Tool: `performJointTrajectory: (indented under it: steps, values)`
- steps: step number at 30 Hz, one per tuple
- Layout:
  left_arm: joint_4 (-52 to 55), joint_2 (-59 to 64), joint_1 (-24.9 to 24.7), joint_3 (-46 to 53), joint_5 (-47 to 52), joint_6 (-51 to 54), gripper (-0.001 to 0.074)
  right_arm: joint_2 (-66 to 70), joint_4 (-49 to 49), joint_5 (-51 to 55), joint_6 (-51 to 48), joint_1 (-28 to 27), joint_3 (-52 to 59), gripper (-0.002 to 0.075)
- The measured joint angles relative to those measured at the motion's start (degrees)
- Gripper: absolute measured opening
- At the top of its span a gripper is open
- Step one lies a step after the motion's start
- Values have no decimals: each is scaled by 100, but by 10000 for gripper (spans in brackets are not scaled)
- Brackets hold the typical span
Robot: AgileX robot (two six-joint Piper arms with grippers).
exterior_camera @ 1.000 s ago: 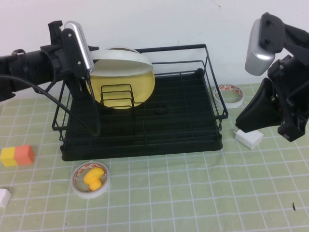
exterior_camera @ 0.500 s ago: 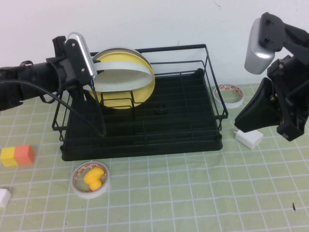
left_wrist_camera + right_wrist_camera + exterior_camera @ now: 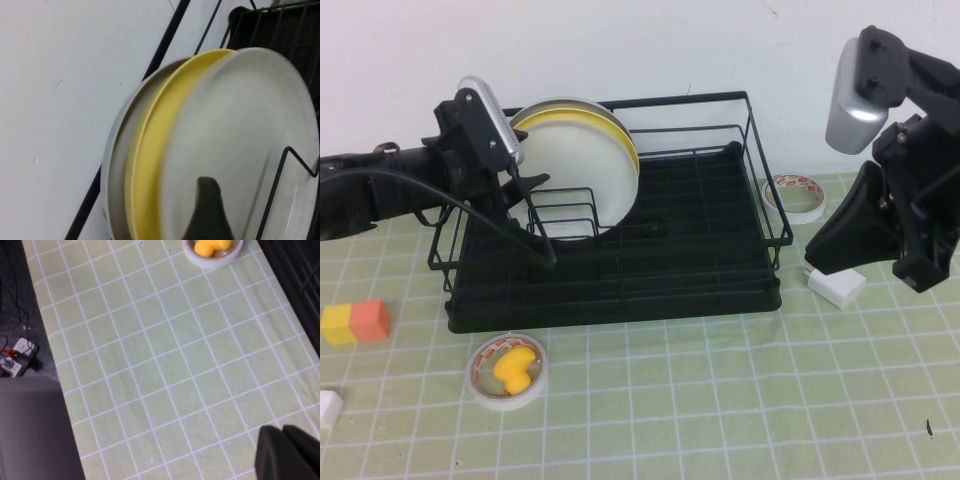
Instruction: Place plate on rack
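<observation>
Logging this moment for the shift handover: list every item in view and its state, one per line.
plate: upright in the rack, in front of the yellow plate.
yellow plate: upright behind it.
rack: on the mat, holding three plates.
left gripper: at the rack's left end, by the plate.
right gripper: raised right of the rack, holds nothing.
tape roll: lying flat, a yellow piece inside.

Even bright overhead light, soft shadows beneath the rack (image 3: 620, 290), glare on the plate (image 3: 240, 150), whose close-up is soft and blurred.
</observation>
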Motion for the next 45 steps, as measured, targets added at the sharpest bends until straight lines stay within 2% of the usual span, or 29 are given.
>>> performJointTrajectory:
  steps: [5, 8, 11, 14, 16, 19, 27, 31, 36, 41, 45]
  values:
    - [0, -140, 0, 0, 62, -454, 459, 0, -39, 0, 29, 0, 0, -2]
    - [0, -426, 0, 0, 25, -1128, 421, 0, -407, 10, 370, 0, 0, -2]
    - [27, -825, 0, 0, -209, -2101, 316, 0, -1313, 13, 985, 0, 0, -2]
    - [621, -1311, 0, 0, -610, -3581, 153, -13, -2472, 13, 1721, 0, 64, -2]
    - [1480, -1657, 0, 0, -851, -5038, 65, -105, -2974, 17, 2131, -9, 164, -2]
    - [3162, -2112, 50, 93, -766, -7308, 18, -397, -3289, -112, 2531, -9, 414, -2]
    - [7299, -3093, 264, 184, 995, -12085, 1, -1955, -3373, -1780, 2822, -9, 2044, -2]
    - [8950, -3680, 277, 316, 1232, -13784, 0, -2830, -3387, -2484, 2856, -9, 3155, -2]
    - [9628, -4667, 277, 1008, 652, -14864, 0, -3911, -3208, -3061, 2883, -9, 4562, -2]
    - [9719, -5967, 277, 2312, -514, -15186, 0, -4973, -2777, -3559, 2883, -9, 5707, -2]
    - [9682, -6931, 277, 3579, -1195, -15278, 0, -5668, -2256, -3862, 2883, -9, 6209, -2]
